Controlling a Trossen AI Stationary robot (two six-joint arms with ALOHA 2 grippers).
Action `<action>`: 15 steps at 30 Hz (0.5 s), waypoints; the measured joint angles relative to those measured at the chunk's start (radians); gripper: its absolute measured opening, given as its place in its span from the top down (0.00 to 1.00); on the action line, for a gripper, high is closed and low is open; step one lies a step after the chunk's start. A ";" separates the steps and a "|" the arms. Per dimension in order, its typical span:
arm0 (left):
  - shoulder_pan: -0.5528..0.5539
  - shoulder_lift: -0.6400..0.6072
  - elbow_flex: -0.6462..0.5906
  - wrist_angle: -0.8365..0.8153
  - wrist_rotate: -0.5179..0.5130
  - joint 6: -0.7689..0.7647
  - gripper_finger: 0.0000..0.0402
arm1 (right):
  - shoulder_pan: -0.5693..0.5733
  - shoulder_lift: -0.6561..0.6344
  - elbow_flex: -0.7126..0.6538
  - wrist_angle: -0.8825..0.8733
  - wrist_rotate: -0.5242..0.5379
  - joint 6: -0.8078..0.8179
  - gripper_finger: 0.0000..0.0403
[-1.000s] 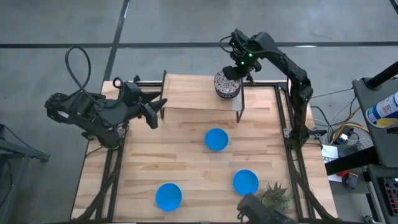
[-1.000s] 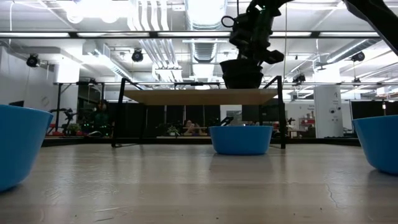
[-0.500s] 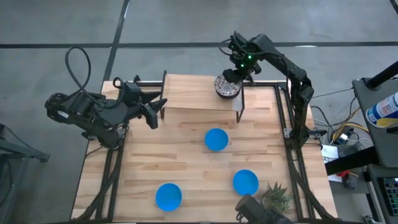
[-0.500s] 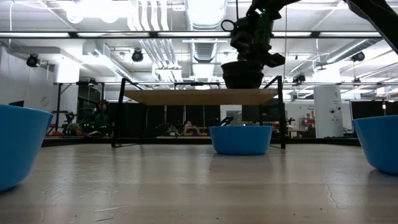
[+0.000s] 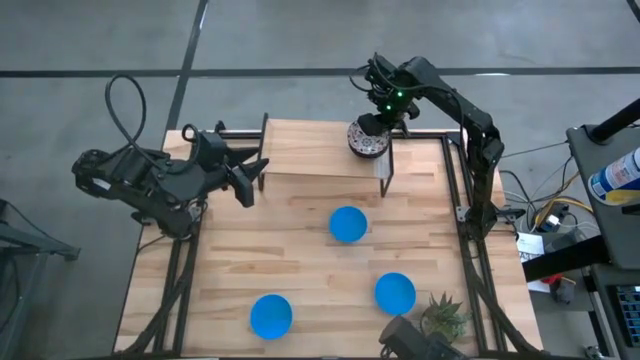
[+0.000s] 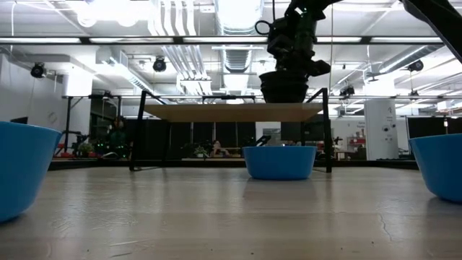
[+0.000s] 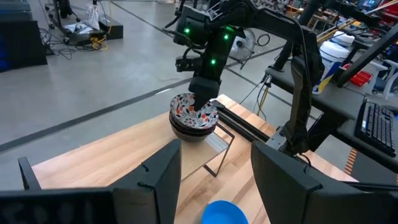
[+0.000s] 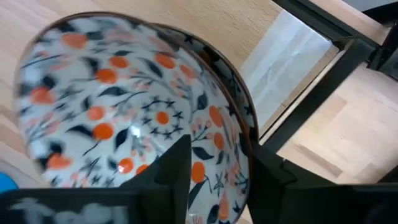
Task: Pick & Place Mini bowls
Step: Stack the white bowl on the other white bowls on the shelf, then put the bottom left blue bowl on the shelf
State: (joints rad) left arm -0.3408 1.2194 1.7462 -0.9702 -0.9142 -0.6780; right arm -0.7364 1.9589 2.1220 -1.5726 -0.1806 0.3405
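Observation:
A stack of white mini bowls with red-and-dark flowers (image 5: 366, 139) (image 7: 194, 117) stands on its base at the right end of a raised wooden shelf (image 5: 310, 150) at the table's far side. My right gripper (image 5: 377, 126) (image 8: 217, 177) hangs over the stack, open, its fingers on either side of the top bowl's rim. Three blue mini bowls (image 5: 348, 224) (image 5: 395, 293) (image 5: 271, 315) stand on the table. My left gripper (image 5: 252, 178) (image 7: 214, 180) waits open at the table's left, touching nothing. My right gripper comes from above, pointing down, with one finger (image 8: 171, 168) inside the top floral bowl and the other outside its rim (image 8: 241, 140). Whether the fingers touch the rim I cannot tell. The bowl sits upright, nested on the stack.
A small green plant (image 5: 441, 314) stands at the near right corner. The shelf's black metal legs (image 5: 385, 172) stand near the middle blue bowl. Bare tabletop lies between the blue bowls and along the left half.
My right gripper has gone down a little and slightly toward the table's near edge with the floral bowl, which now sits lower on the shelf's right end.

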 joint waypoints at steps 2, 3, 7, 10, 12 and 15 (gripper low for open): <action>0.000 0.000 0.000 0.000 0.000 0.000 0.54 | 0.000 -0.011 0.000 0.000 0.000 0.000 0.68; 0.000 0.000 0.000 0.000 0.000 0.000 0.54 | 0.000 -0.017 0.000 0.000 0.000 0.001 0.67; 0.001 0.000 0.000 0.000 0.000 0.000 0.54 | 0.000 -0.040 0.000 -0.002 0.007 0.004 0.65; 0.000 0.000 0.000 0.000 0.002 0.000 0.54 | -0.001 -0.055 0.000 -0.002 0.048 0.005 0.65; 0.000 0.000 0.000 0.000 0.005 0.000 0.54 | -0.001 -0.055 0.000 -0.001 0.051 0.003 0.65; 0.000 0.000 0.000 0.000 0.005 0.000 0.54 | -0.001 -0.056 0.000 0.001 0.054 0.004 0.65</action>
State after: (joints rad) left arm -0.3405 1.2194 1.7462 -0.9700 -0.9089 -0.6784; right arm -0.7376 1.9030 2.1220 -1.5720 -0.1268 0.3440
